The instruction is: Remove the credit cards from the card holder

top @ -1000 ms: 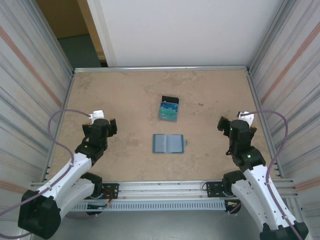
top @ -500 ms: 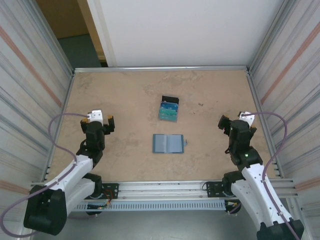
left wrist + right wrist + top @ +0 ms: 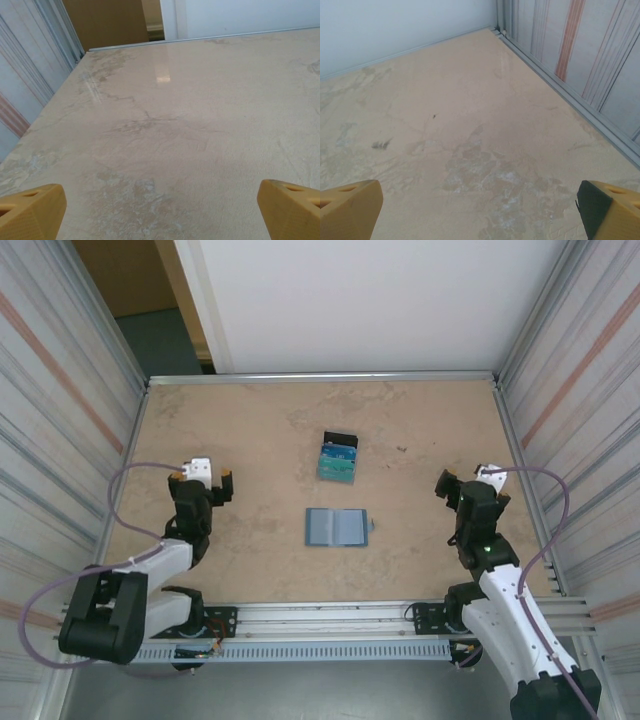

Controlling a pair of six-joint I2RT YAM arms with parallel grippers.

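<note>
I found the card holder (image 3: 337, 527) lying open and flat near the middle of the table (image 3: 250, 420), its pale grey-blue lining facing up. I could not tell whether any card sat in its pockets. A little farther back, apart from it, stood a small clear tray (image 3: 341, 440) with a black end. As far as I could make out, the teal-green and blue credit cards (image 3: 336, 466) lay in it.

The left gripper (image 3: 203, 478) hung well to the left of the holder, jaws spread wide with nothing between them. Its wrist camera showed me yellow fingertips (image 3: 30, 212) at the lower corners and bare tabletop between. The right gripper (image 3: 473, 486) sat well to the right, equally spread and holding nothing. Its own fingertips (image 3: 347, 210) framed bare table near the side wall (image 3: 580, 50).
</note>
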